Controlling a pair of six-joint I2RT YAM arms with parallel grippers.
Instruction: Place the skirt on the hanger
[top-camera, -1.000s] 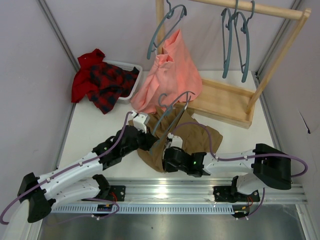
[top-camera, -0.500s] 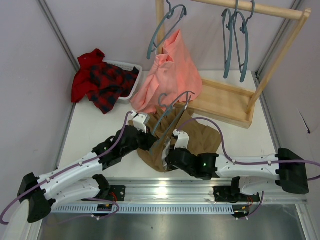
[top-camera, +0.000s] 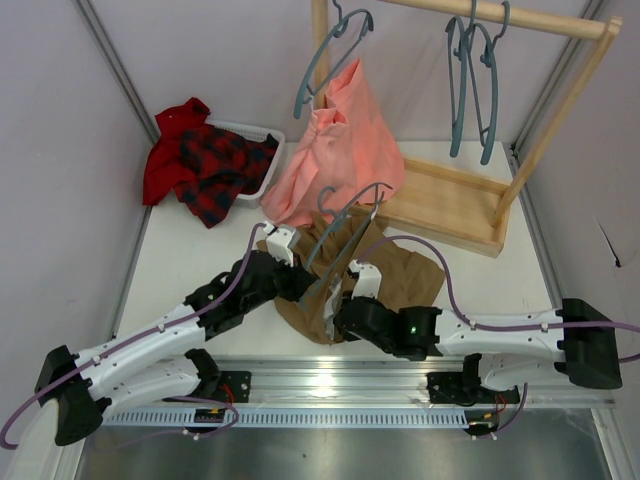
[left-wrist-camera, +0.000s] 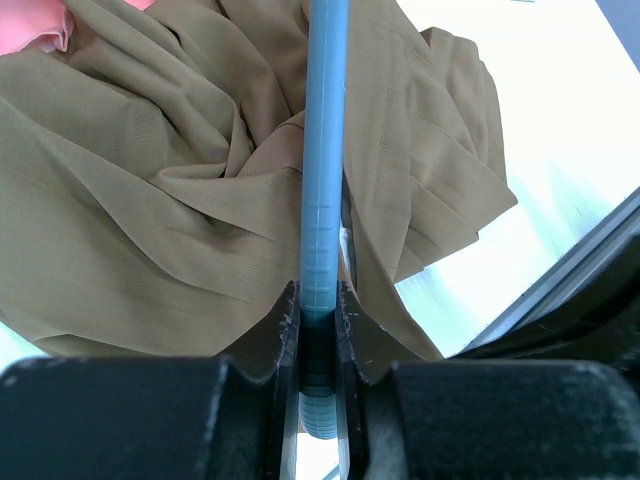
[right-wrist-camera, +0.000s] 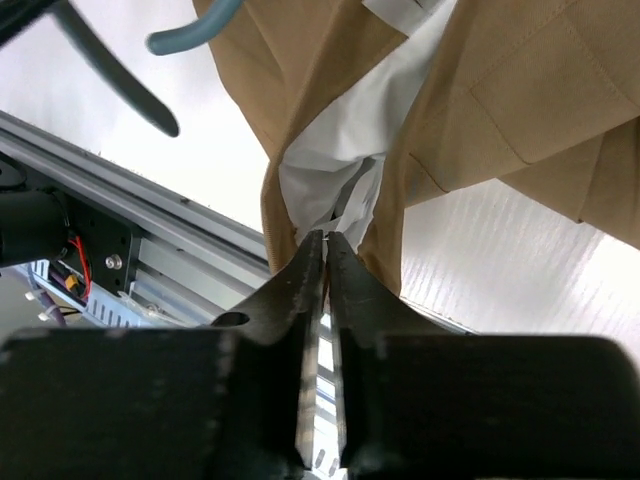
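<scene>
Threading step: left gripper (left-wrist-camera: 320, 300) is clamping the slim grey-blue plastic hanger (left-wrist-camera: 325, 150) above the crumpled khaki cloth skirt (left-wrist-camera: 150, 200) lying on the white table (left-wrist-camera: 560, 120); right gripper (right-wrist-camera: 325, 245), jaws nearly touching at the cloth, grip unclear; next move is calling for a firm waistband pinch

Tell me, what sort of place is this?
Probably a robot test booth staged as a laundry corner: two robot arms at a white table, a wooden clothes rack with hangers, and a basket of clothes.
</scene>
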